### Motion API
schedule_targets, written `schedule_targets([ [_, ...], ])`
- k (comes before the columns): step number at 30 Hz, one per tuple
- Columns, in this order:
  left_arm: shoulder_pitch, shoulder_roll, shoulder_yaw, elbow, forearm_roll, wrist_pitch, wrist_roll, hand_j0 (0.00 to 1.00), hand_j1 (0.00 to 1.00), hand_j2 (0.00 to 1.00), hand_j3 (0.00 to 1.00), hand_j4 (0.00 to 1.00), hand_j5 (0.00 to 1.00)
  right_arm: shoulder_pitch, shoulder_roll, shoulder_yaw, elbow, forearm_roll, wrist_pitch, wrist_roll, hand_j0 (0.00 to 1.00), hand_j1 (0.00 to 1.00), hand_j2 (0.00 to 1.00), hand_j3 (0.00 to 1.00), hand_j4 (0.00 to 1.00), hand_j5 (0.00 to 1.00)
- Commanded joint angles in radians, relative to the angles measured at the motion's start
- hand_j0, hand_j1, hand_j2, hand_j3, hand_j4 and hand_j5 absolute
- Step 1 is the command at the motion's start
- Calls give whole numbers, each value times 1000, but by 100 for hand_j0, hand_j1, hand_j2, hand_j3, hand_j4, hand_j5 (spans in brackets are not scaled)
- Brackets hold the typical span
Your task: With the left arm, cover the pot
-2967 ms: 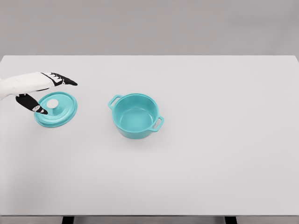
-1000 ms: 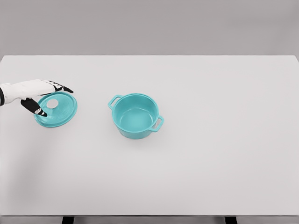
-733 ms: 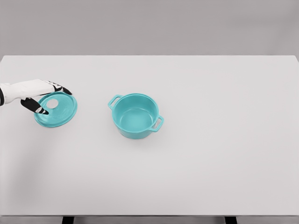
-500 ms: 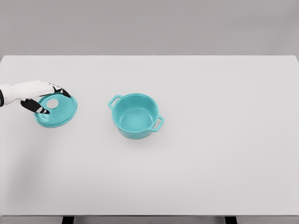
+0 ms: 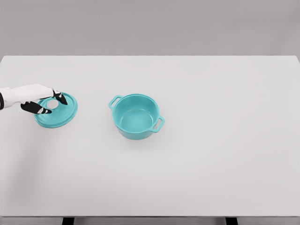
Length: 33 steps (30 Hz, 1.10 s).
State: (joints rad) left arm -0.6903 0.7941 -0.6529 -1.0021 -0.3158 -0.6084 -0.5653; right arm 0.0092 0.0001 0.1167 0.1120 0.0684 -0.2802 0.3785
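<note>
A teal lid (image 5: 58, 114) with a white knob (image 5: 52, 105) lies flat on the white table (image 5: 211, 154) at the far left. My left hand (image 5: 50, 104) comes in from the left edge and sits over the lid. Its black-tipped fingers (image 5: 62, 98) curl round the far side of the knob, and the thumb reaches in from the near side. The open teal pot (image 5: 136, 116), with two side handles, stands upright to the right of the lid, about a pot's width away. It has nothing in it. The right arm is out of view.
The table's front edge runs along the bottom of the view, with dark legs just below it. A grey wall stands behind the table's far edge.
My left hand has come down onto the lid and its fingers have curled in from spread to partly closed around the knob. Lid and pot have stayed in place.
</note>
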Motion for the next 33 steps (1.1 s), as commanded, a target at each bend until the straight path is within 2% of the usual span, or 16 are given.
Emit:
schedule_targets([
  [1,2,2,-5,0,0,-2,-2,60,60,60,60,60,60,0,0,0,0,1,0,0,100,100,100,100,100,100],
  [14,6,5,-2,-21,3,-2,-5,55,55,55,55,55,55,0,0,0,0,1,0,0,100,100,100,100,100,100],
  [20,5,43,-2,-153,23,-2,-7,55,55,55,55,55,55,0,0,0,0,1,0,0,100,100,100,100,100,100],
  [33,5,91,-2,-308,57,-2,-7,55,55,55,55,55,55,0,0,0,0,1,0,0,100,100,100,100,100,100],
])
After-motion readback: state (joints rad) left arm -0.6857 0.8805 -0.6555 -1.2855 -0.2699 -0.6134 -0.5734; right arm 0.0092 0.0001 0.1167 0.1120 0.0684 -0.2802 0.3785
